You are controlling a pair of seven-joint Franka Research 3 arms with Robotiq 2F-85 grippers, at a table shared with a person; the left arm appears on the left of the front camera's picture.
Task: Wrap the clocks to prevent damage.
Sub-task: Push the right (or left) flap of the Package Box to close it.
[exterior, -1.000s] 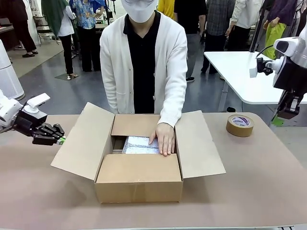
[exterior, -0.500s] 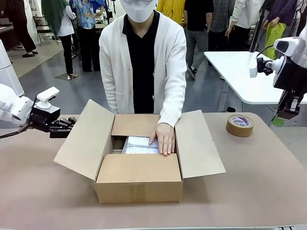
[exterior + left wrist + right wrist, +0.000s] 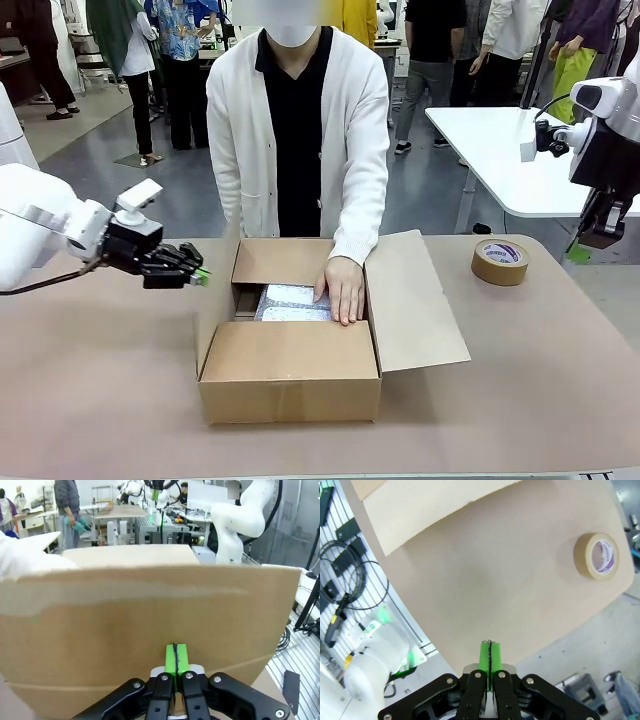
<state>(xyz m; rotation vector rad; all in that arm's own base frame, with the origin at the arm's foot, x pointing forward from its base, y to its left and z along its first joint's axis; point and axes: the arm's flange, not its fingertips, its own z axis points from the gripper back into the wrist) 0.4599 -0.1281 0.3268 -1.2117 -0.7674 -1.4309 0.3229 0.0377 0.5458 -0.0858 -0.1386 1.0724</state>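
Note:
An open cardboard box stands mid-table. Inside lies a bundle in clear wrap; the clocks themselves are hidden. The person's hand rests flat on the bundle. My left gripper is shut, its green tips pressed against the outside of the box's left flap, which stands nearly upright. In the left wrist view the shut left gripper touches that flap. My right gripper hangs shut and holds nothing above the table's far right corner; the right wrist view shows it high over the tabletop.
A roll of brown tape lies at the back right of the table, also seen from above as the tape roll. The box's right flap lies spread outward. The person stands at the far side, close behind the box.
My left arm has swept rightward and pushed the left flap from lying outward to nearly upright. The right arm and the person's hand have stayed put.

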